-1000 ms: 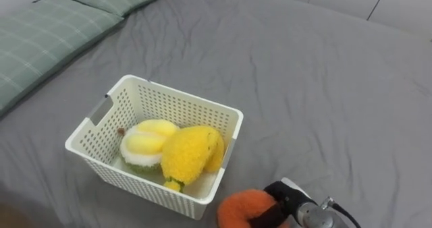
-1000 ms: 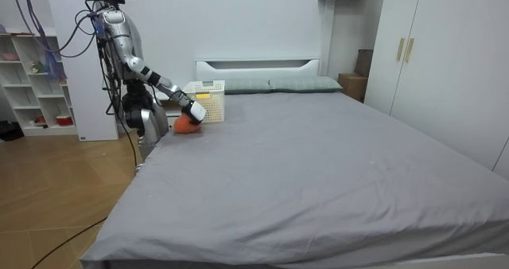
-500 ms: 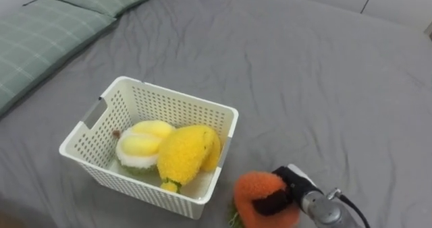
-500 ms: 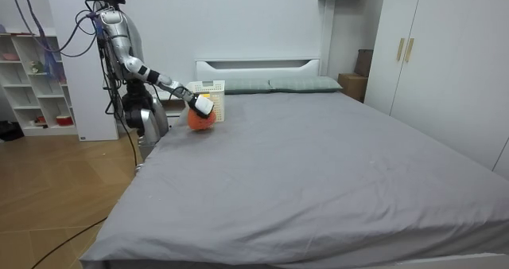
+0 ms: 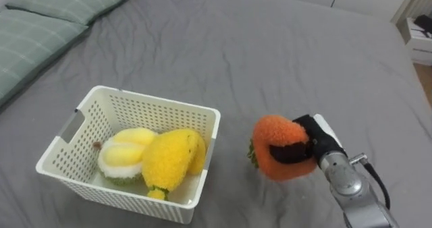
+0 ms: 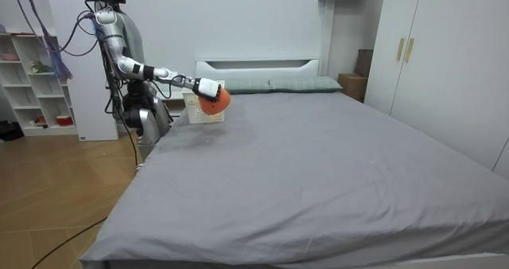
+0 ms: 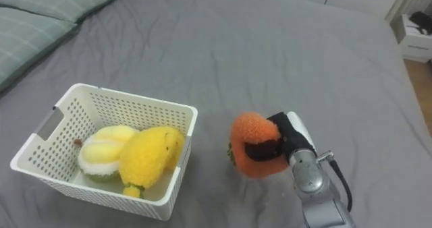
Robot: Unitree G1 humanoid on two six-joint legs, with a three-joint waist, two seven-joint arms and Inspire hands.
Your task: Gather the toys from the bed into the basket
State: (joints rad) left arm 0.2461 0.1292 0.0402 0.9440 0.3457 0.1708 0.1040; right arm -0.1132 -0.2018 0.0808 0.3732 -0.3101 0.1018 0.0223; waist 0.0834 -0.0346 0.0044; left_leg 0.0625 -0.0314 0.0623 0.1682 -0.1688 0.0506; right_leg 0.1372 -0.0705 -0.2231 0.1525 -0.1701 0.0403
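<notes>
Ref. landmark: white lattice basket [image 5: 147,101], standing on the grey bed [image 5: 270,46].

1. Pillows [image 5: 40,22], green check: far L of basket and beyond it, at the head end of the bed.
2. Basket contents, L to R:
 - pale yellow plush w/ green underside [image 5: 125,154], at the basket's middle.
 - bright yellow plush [image 5: 169,162], touching the pale one and leaning on the basket's R wall.
3. Orange plush toy [image 5: 273,157]: outside the basket, just R of its R wall and apart from it. A green tuft shows on the side facing the basket. In the room view the toy [image 6: 219,103] hangs clear of the sheet, at approx. basket-rim height.
4. R hand [image 5: 317,135]: R of the basket, on the toy's far side from it. The dark fingers [image 5: 287,152] are curled round the orange toy and hold it fast. The forearm comes in from the lower R.
5. White box [image 5: 422,42]: far R of the basket, beyond the bed's edge.

Room view: the robot stands beside the bed next to the basket [image 6: 195,110], R arm stretched out level over the basket end of the bed. Shelf unit [image 6: 36,82] is L of the basket in that view, wardrobe [image 6: 429,54] far R.
</notes>
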